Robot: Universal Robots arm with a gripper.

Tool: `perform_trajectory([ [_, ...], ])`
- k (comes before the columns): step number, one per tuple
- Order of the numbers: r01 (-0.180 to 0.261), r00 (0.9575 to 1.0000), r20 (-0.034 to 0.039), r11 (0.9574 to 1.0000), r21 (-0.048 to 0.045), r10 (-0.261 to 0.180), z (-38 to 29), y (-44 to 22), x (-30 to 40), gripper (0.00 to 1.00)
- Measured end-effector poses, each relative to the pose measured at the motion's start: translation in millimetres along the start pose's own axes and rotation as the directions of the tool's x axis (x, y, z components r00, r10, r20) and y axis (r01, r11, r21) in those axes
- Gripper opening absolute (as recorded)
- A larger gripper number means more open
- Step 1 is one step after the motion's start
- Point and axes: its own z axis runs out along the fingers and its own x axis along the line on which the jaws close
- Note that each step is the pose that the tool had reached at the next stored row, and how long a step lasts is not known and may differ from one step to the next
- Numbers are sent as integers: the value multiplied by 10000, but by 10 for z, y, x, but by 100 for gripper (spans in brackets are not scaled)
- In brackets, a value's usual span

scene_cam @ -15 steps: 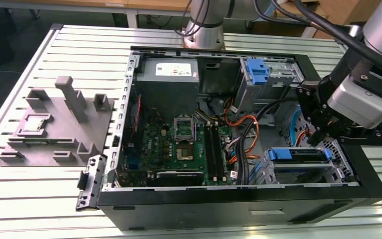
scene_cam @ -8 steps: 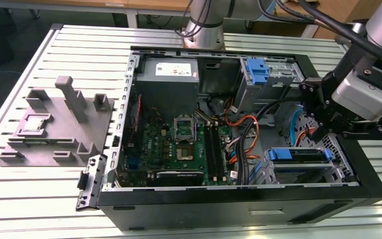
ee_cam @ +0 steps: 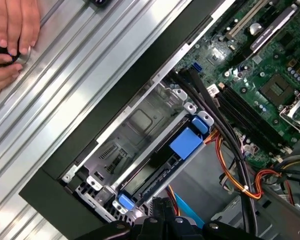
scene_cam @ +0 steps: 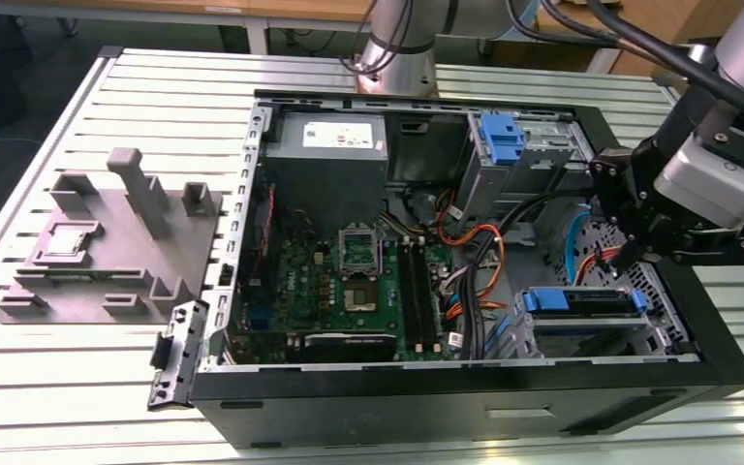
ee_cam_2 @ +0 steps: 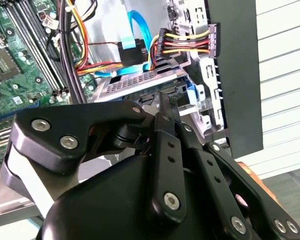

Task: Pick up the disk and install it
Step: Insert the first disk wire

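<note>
The hand (scene_cam: 611, 258) is closed, with nothing between its fingers, and is lowered inside the open computer case (scene_cam: 476, 389). The disk (ee_cam: 157, 172), with its blue frame, lies flat in the metal drive bay (ee_cam: 140, 122) just ahead of the hand's tips; whether they touch cannot be told. A cable bundle (ee_cam: 229, 150) runs beside the hand.

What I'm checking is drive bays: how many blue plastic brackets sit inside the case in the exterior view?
2. An upright blue bracket stands in the far bay near the arm's base; a flat blue bracket lies across the near bay. Cables may hide others.
</note>
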Motion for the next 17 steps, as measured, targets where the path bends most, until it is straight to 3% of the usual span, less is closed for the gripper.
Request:
perform_trajectory([
  [4, 305, 9993, -202, 9994, 181, -301, 16, 0, -1, 10],
  [7, 686, 9974, -236, 9973, 254, -680, 16, -1, -1, 10],
  [13, 730, 9967, -394, 9965, 411, -714, 20, -41, -29, 10],
  [17, 742, 9962, -500, 9962, 457, -719, 23, -105, -78, 10],
])
